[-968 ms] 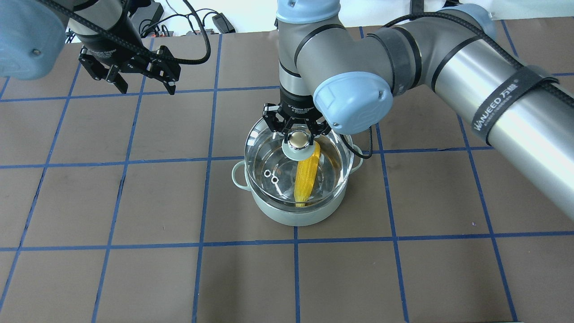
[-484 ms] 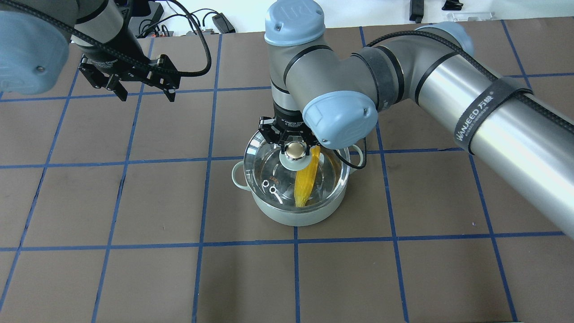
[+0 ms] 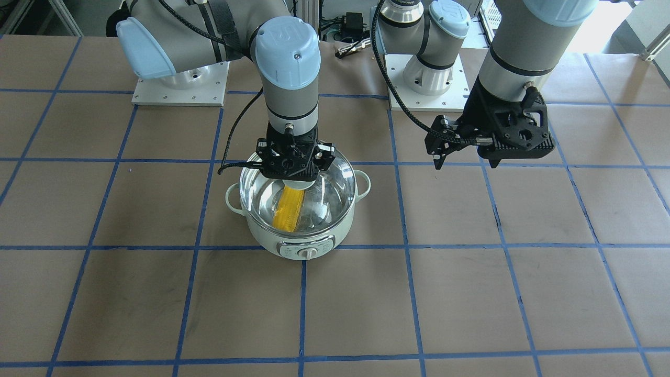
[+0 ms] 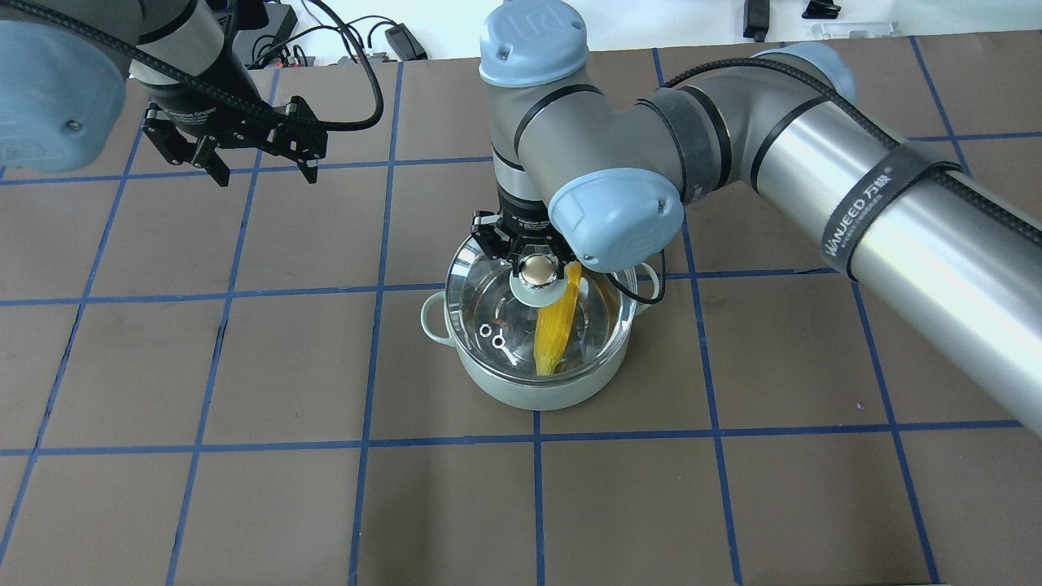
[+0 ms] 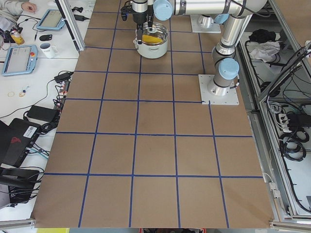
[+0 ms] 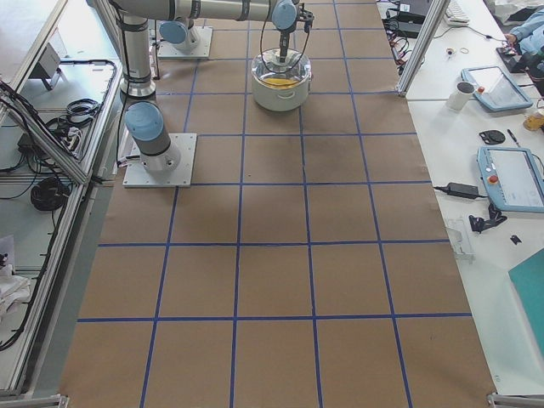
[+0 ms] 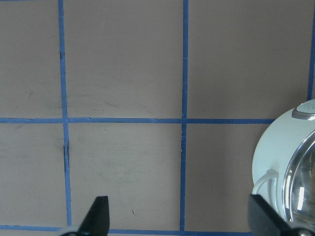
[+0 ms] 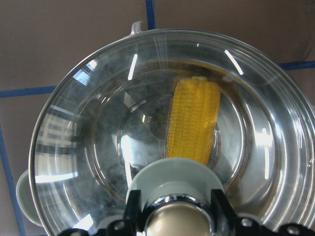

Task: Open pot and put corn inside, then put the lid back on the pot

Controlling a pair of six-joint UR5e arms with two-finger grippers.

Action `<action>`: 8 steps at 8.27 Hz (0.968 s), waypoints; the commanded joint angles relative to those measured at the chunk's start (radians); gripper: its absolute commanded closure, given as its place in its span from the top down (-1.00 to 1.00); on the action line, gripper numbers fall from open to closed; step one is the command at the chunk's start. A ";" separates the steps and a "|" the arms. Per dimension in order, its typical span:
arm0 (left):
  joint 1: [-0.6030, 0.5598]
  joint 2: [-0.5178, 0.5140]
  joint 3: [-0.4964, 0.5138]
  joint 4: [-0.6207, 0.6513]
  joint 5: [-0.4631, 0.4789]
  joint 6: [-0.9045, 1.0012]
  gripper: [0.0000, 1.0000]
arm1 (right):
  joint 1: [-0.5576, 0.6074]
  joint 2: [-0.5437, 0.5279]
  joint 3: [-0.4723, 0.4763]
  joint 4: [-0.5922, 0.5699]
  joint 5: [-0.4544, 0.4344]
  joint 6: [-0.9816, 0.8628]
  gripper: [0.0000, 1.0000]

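The mint-green pot (image 4: 537, 392) stands mid-table, its knob panel (image 3: 306, 251) facing away from the robot. The yellow corn (image 4: 553, 330) lies inside it, seen through the glass in the front view (image 3: 290, 208) and the right wrist view (image 8: 194, 123). The clear lid (image 4: 488, 285) sits at the pot's rim, roughly level and covering it. My right gripper (image 4: 535, 268) is shut on the lid's beige knob (image 8: 179, 221). My left gripper (image 4: 266, 177) is open and empty, hovering over bare table far to the pot's left; its wrist view shows the pot's side (image 7: 275, 157).
The table is brown paper with a blue tape grid (image 4: 374, 285). Cables and adapters (image 4: 391, 37) lie at the far edge. The right arm's wrist (image 4: 619, 212) hangs over the pot's back right side. The arm bases (image 3: 424, 78) stand at the robot's side.
My right gripper has lowered the lid from just above the pot down to its rim. The left gripper has barely moved and stays open.
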 commanded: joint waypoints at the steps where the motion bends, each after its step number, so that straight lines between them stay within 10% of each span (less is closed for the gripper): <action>1: -0.002 -0.004 0.000 0.001 0.072 -0.002 1.00 | 0.000 0.010 0.004 -0.021 0.003 0.004 -0.37; 8: -0.006 -0.009 -0.002 0.002 0.071 -0.009 1.00 | 0.000 0.013 0.007 -0.018 0.013 0.003 -0.33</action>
